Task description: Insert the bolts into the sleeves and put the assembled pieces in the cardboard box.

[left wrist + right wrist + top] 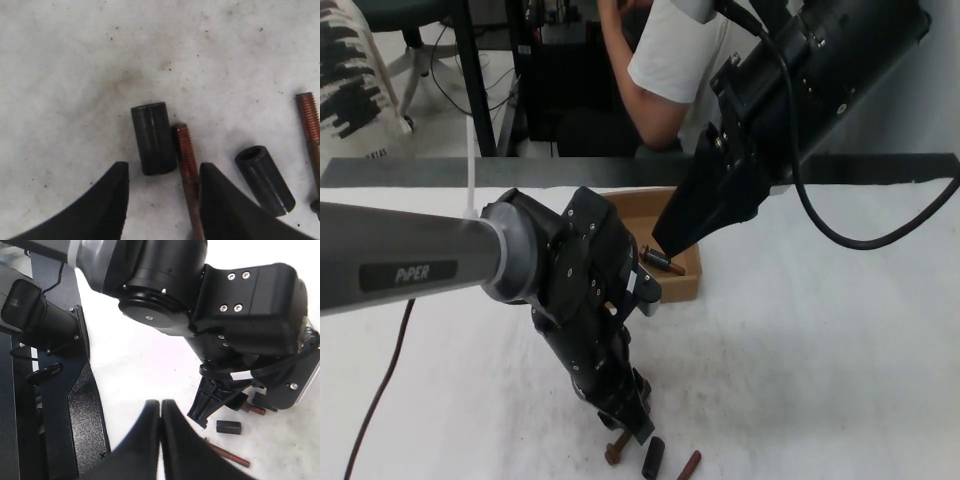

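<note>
The left gripper point(163, 170) hangs with fingers apart over a sleeve point(154, 138) and bolt point(186, 157) on the bench point(75, 60); the right gripper point(160, 405) is pressed together.

Cardboard box point(682, 283): the left arm's wrist is covering its near corner, and the right gripper point(661, 247) is hanging across its far side.
Assembled piece point(663, 261): it is lying in the box, showing too small to tell how deep the bolt is sitting.
Left gripper point(164, 167): the picture's edge is cutting off its fingers point(95, 210), leaving the tips.
Middle bolt point(186, 155): its shank is running past the edge beside one finger, taking the head with it.
Edge bolt point(309, 120): the picture's side is slicing through its head end.
Front bolt point(689, 464): the high view's bottom edge is cutting off its near end.
Long bolt point(231, 455): one end is passing behind a right finger.
Reddish piece point(256, 410): the left arm's gripper is hiding most of it.
</note>
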Robot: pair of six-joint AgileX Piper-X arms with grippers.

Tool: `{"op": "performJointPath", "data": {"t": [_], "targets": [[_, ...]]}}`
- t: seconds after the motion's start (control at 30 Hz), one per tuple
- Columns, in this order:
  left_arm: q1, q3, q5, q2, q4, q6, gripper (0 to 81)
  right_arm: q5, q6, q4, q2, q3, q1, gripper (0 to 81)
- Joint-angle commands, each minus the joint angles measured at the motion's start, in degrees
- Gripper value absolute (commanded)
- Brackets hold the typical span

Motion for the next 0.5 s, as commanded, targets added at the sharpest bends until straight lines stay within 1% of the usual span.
{"op": "performJointPath", "data": {"t": [0.0,0.13,0.2,0.4,0.43,0.47], "targets": [[-0.16,-0.34,-0.48,0.08,-0.39,0.64,40.6,-0.84,-0.02,0.36,-0.54,-0.05,0.06,0.8],[-0.16,-0.34,-0.48,0.08,-1.97,0.28,28.2,-0.84,-0.02,0.36,-0.54,-0.05,0.06,0.8],[-0.16,-0.34,-0.48,0.08,-2.59,0.28,23.5,-0.84,-0.02,0.36,-0.54,-0.05,0.06,0.8],[-0.16,-0.34,0.11,0.48,-3.42,0.25,22.7,-0.84,-0.02,0.36,-0.54,-0.05,0.06,0.8],[-0.16,-0.34,0.11,0.74,-3.38,0.25,21.7,-0.84,-0.02,0.36,-0.54,-0.05,0.06,0.8],[-0.16,-0.34,0.11,0.93,-3.38,0.25,18.9,-0.84,-0.02,0.36,-0.54,-0.05,0.06,0.8]]}}
